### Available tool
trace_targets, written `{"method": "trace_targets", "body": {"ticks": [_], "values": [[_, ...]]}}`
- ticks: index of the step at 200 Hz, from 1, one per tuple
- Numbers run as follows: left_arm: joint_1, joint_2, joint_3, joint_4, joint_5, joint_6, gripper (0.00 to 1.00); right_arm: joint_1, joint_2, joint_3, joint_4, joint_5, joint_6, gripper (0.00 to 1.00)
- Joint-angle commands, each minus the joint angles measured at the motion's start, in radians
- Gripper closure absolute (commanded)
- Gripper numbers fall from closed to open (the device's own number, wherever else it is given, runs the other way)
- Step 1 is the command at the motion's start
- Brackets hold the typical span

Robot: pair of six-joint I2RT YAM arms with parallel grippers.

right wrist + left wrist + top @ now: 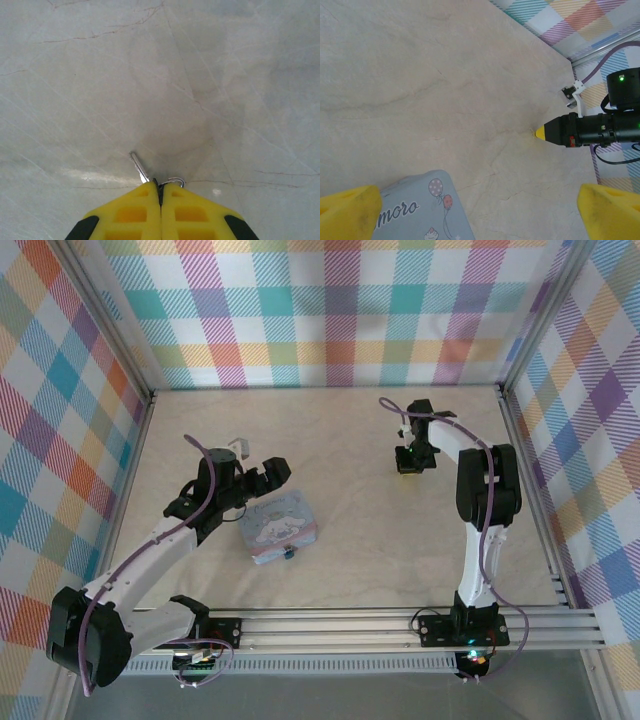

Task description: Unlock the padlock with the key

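There are two claws, the left claw (479, 200) and the right claw (161, 192), one key (139, 166) poking out from the tips of the right claw, one tin box (283, 525) close by the left claw, and one padlock (288, 554) at the box edge farthest from that claw.

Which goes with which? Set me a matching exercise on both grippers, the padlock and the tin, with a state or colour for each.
Things:
1. left gripper
2. right gripper
3. padlock
4. tin

States:
A. shut on the key
B. dark blue, at the tin's near edge
C. open wide
D. pale blue, cartoon print

Pairs: 1-C, 2-A, 3-B, 4-D
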Motion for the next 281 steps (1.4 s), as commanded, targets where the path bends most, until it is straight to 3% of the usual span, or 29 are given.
{"method": "trace_targets", "body": {"ticks": [1,62,101,149,194,235,281], "values": [[-0.01,-0.027,0.026,-0.028,-0.013,0.001,0.0,0.007,-0.043,-0.049,-0.01,0.027,0.01,1.0],[-0.013,-0.021,0.023,0.013,0.005,-0.1,0.0,0.009,-0.173,-0.158,0.075,0.002,0.054,1.0],[-0.026,0.01,0.026,0.065,0.033,-0.192,0.0,0.012,-0.277,-0.239,0.167,-0.087,0.08,1.0],[-0.045,0.063,0.059,0.101,0.074,-0.335,0.0,0.018,-0.432,-0.323,0.289,-0.291,0.129,1.0],[-0.071,0.14,0.133,0.114,0.14,-0.482,0.07,0.042,-0.592,-0.42,0.498,-0.593,0.198,1.0],[-0.114,0.174,0.195,0.206,0.178,-0.495,0.12,0.077,-0.678,-0.467,0.662,-0.793,0.322,1.0],[-0.154,0.2,0.238,0.317,0.209,-0.468,0.18,0.11,-0.725,-0.504,0.801,-0.888,0.48,1.0]]}}
